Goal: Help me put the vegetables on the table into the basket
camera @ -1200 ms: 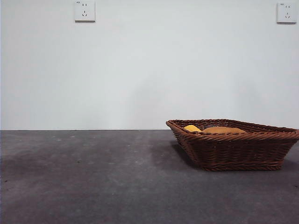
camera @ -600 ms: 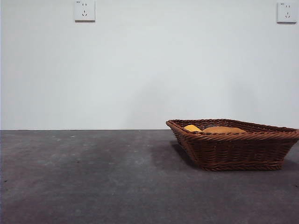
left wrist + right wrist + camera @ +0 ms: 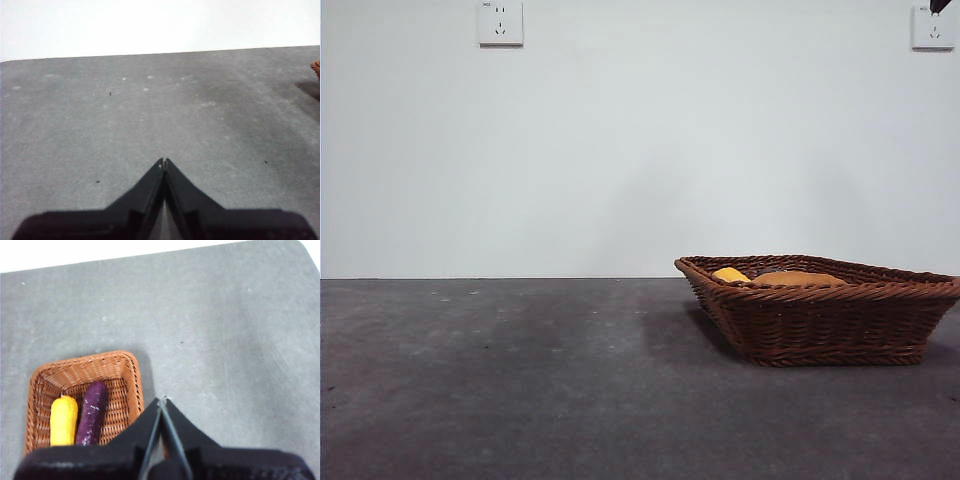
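Wicker basket (image 3: 82, 400) near the tabletop's right edge holds corn cob (image 3: 63, 421), purple vegetable (image 3: 92, 412), potato (image 3: 798, 279) | I read left gripper (image 3: 164, 162) and right gripper (image 3: 161, 401) pinched together, empty | risk: descending right arm clips basket rim.

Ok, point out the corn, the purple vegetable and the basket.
corn (image 3: 63, 421): right wrist view, middle of the cob.
purple vegetable (image 3: 92, 412): right wrist view, mid-body.
basket (image 3: 820, 325): front view, near woven wall.

Bare lab: blank wall (image 3: 640, 150), sockets (image 3: 501, 23)

The basket (image 3: 820, 310) sits on the table (image 3: 520, 380) at its right, holding corn (image 3: 64, 421), the purple vegetable (image 3: 92, 412) beside it.
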Tool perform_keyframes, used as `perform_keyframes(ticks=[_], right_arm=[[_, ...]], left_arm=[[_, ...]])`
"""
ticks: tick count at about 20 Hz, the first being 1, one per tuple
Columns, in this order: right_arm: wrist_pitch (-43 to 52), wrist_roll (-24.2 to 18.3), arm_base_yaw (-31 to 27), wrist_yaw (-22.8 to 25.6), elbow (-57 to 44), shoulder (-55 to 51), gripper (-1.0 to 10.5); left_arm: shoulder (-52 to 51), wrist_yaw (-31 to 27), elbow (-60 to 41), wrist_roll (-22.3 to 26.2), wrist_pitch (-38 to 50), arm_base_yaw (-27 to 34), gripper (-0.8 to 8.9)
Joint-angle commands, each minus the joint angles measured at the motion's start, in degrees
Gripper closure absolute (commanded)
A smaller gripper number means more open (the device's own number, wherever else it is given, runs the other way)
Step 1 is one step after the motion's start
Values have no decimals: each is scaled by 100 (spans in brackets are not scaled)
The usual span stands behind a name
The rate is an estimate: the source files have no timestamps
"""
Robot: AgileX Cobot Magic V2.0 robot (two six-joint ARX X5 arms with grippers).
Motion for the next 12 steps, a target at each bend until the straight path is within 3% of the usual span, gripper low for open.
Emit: perform_keyframes(ticks=[1, 12], right_arm=[[37, 44, -2, 4, -22, 22, 946], [22, 42, -42, 61, -37, -11, 946]], left_arm=[[-15, 0, -76, -61, 76, 13, 817], [114, 2, -76, -63, 74, 13, 817]])
